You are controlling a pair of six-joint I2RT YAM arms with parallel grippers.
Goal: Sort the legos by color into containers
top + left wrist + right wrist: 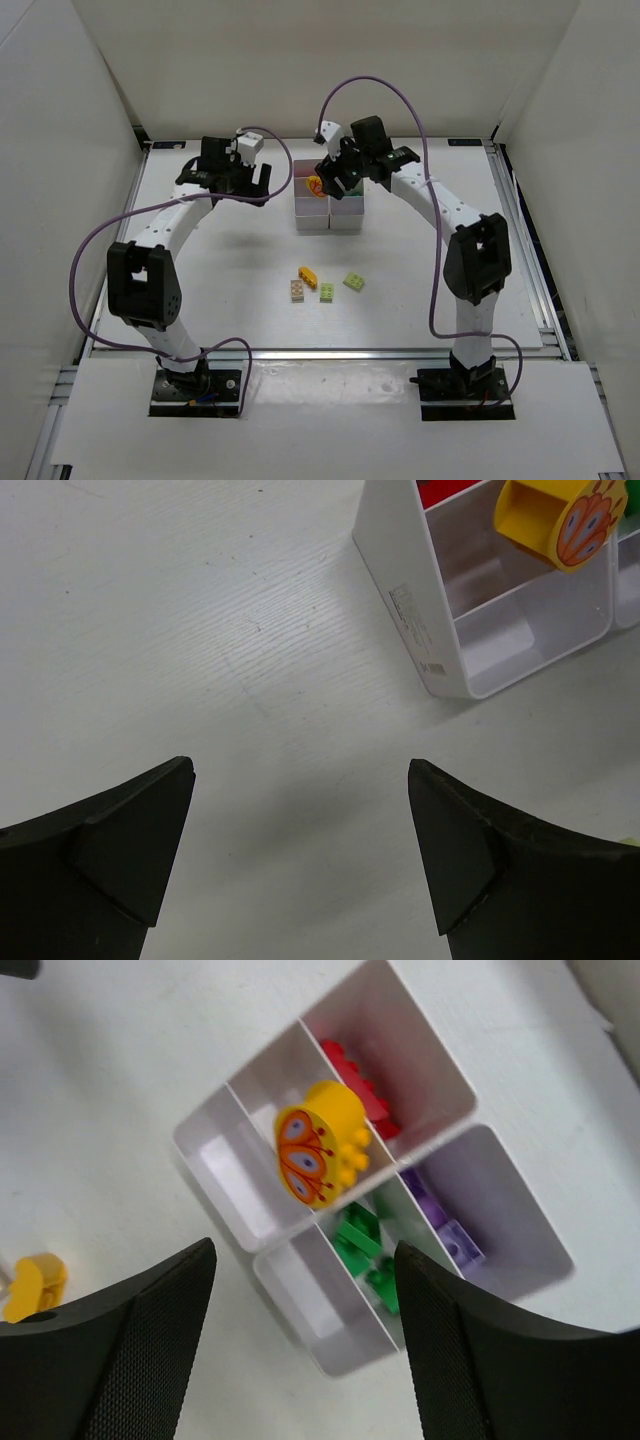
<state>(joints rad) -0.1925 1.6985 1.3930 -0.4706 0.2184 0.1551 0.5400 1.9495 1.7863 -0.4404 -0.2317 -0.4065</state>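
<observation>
We see the right gripper (305, 1255) hanging directly above the containers (225, 1175), its two fingers well apart and holding nothing. The yellow round brick (320, 1155) with the butterfly picture lies below the gripper and just ahead of the fingertips, touching neither; it is tilted on its edge at the middle bin of one row; we cannot tell whether it rests on that bin's floor or leans on a wall. The red bricks (355, 1075) lie in the end bin beside it; in the other row the green bricks (360, 1245) sit in the middle bin, and the purple bricks (440, 1225) in the bin next to the red one.

The left gripper (300, 780) hovers over the table (200, 630) just to the left of the containers; its jaws stand wide apart and grip nothing; the nearest container wall lies ahead and to the right of its fingertips.

On the side of the containers toward the arm bases, well apart from both grippers, four loose bricks lie close together on the table: a yellow brick (307, 274), an orange-and-tan brick (298, 290), and two lime bricks (327, 292) (354, 282).
</observation>
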